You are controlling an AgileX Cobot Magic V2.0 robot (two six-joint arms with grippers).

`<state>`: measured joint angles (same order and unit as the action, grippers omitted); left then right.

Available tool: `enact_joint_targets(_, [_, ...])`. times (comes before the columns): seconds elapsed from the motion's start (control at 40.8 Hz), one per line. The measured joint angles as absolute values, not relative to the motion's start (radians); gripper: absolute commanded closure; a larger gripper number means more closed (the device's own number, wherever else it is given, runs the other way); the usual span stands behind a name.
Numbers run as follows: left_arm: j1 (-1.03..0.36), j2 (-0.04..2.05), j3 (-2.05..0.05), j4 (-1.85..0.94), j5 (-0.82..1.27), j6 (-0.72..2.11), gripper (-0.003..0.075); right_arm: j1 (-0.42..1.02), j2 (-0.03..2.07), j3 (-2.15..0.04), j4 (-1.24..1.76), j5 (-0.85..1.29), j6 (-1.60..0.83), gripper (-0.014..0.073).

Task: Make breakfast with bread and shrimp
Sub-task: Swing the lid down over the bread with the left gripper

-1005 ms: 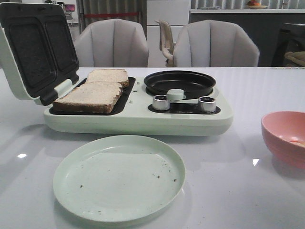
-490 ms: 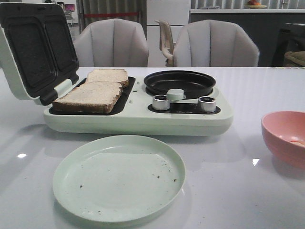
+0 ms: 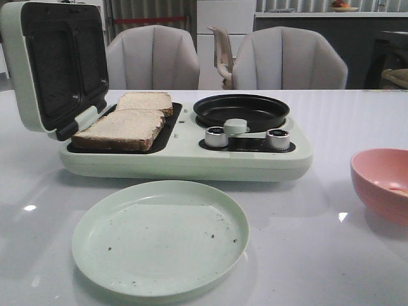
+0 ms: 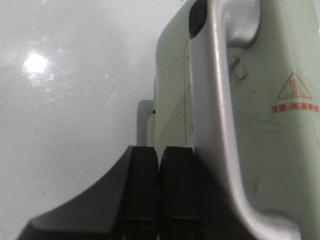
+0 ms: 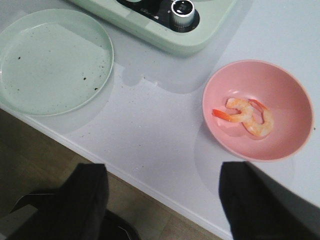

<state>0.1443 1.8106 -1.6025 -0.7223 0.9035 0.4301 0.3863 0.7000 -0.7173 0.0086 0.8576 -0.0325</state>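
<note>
Two bread slices lie side by side in the open sandwich maker's left tray, one in front (image 3: pixel 121 127) and one behind (image 3: pixel 145 102). Two curved orange-pink shrimp (image 5: pixel 245 116) lie in the pink bowl (image 5: pixel 285 100) at the table's right. My left gripper (image 4: pixel 159 155) is closed on the silver handle at the back of the lid. My right gripper (image 5: pixel 162 175) is open and empty above the table's front edge, short of the bowl. Neither gripper shows in the front view.
The sandwich maker's lid (image 3: pixel 54 64) stands nearly upright at the left. A round black pan (image 3: pixel 240 109) and two knobs (image 3: pixel 217 136) fill its right half. An empty pale green plate (image 3: pixel 159 236) lies in front. Chairs stand behind the table.
The lid has swung from leaning back to nearly upright, and the sandwich maker has stayed in place. The bread, plate and bowl have not moved.
</note>
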Motion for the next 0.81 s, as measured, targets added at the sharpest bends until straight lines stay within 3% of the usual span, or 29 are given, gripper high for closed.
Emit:
enact_joint_targets(0.294, [0.036, 1.727, -1.497, -0.733, 0.846, 0.505, 0.0612, 0.386, 0.7, -0.717, 0.009, 0.858, -0.032, 0.0024])
enact_joint_targets(0.809, [-0.306, 1.256, -1.023, -0.612, 0.734, 0.634, 0.0612, 0.386, 0.7, -0.717, 0.009, 0.858, -0.031, 0.0024])
